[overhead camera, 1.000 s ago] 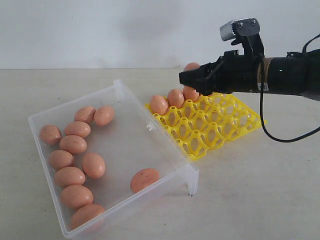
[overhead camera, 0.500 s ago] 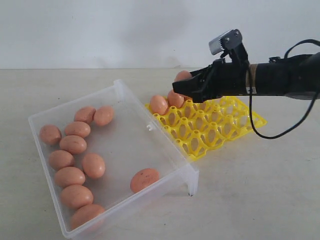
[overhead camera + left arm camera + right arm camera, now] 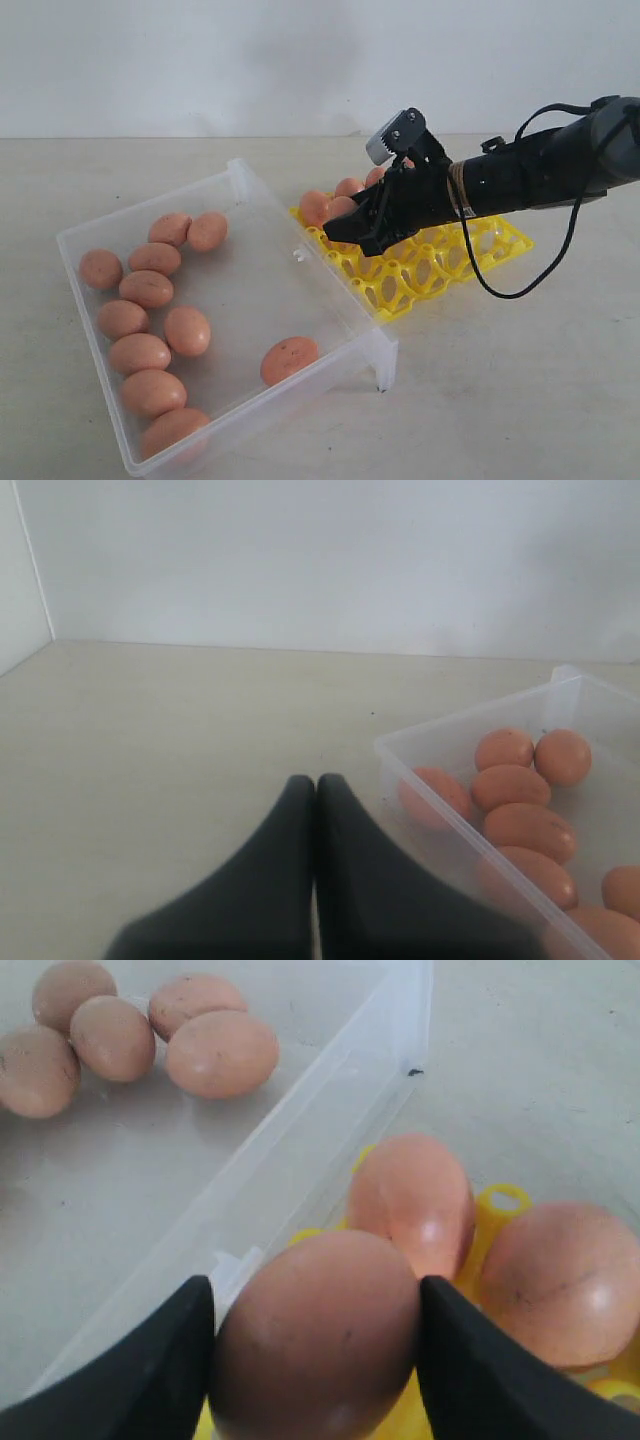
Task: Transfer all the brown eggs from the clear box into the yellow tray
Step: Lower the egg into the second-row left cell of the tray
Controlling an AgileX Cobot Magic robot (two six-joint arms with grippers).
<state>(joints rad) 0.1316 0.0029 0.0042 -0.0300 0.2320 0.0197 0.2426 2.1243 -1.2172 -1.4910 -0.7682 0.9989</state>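
The clear box [image 3: 250,285] lies on the left of the table and holds several brown eggs [image 3: 146,289], most along its left side and one alone [image 3: 289,359] near the front wall. To its right stands the yellow tray [image 3: 425,268], with four eggs [image 3: 349,187] in its far-left cups. My right gripper [image 3: 345,226] hangs low over the tray's corner beside the box, shut on a brown egg [image 3: 315,1335] between its black fingers [image 3: 150,1360]. My left gripper [image 3: 317,785] is shut and empty, above the table outside the box wall [image 3: 450,815].
The box's rim and small clasp tab [image 3: 297,255] lie right beside the held egg. Two seated eggs [image 3: 410,1200] [image 3: 565,1280] stand just behind it in the tray. Bare table stretches in front of the tray and box.
My right gripper has carried the egg leftward and downward, from above the tray's back to low over its corner beside the box. The eggs in the box have not moved.
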